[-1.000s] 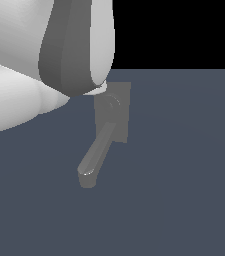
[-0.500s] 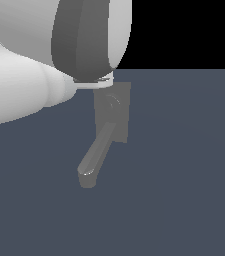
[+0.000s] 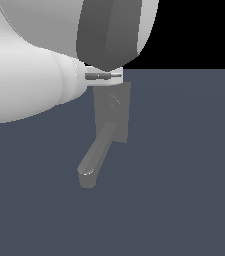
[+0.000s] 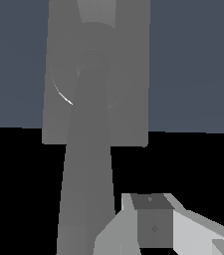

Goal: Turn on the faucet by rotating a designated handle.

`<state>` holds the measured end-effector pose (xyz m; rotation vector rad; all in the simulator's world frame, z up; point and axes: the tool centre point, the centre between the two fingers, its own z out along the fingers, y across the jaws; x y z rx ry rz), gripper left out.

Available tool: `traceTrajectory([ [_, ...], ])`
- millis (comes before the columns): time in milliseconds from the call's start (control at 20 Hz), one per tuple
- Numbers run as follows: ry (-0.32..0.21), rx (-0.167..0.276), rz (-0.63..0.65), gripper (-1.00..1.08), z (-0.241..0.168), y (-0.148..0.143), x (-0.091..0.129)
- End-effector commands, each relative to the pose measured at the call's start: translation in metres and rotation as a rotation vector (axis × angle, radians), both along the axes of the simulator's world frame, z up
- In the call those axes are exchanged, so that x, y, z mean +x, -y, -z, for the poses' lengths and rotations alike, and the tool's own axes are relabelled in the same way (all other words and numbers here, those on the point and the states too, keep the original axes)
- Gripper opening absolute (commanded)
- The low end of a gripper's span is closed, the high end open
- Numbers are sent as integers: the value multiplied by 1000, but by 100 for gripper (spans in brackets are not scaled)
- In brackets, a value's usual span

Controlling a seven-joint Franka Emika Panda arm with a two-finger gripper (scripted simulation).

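- Two views show this moment, and the exterior view comes first. The faucet (image 3: 111, 120) is a dull grey thing with a flat back plate, standing on the dark blue-grey floor (image 3: 184, 190). Its thick handle (image 3: 95, 159) slopes down from the plate toward the exterior view's left.
- Just above the faucet hangs the big white robot arm (image 3: 29, 80), so close that it hides the top of the plate. The gripper is mostly hidden here too.
- Behind the faucet there is only black, with no walls to see.
- Next is the wrist view. The faucet fills most of it, with the round hub (image 4: 91, 69) in the middle of the plate and a long grey bar running out from the hub toward the camera (this is the handle).
- One white and grey bit of the gripper (image 4: 153, 226) shows beside that bar. I cannot tell if the jaws are wide or narrow.
- I think the handle is hard, stiff and smooth, so it may slip. Pushing near its far tip should turn it easiest.
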<state>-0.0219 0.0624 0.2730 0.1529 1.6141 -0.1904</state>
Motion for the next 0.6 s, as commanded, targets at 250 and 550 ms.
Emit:
traceTrajectory([
  [250,42,0,15,-100,-26,32,2],
  [550,5,1,-2,-100,-11,31,-6],
])
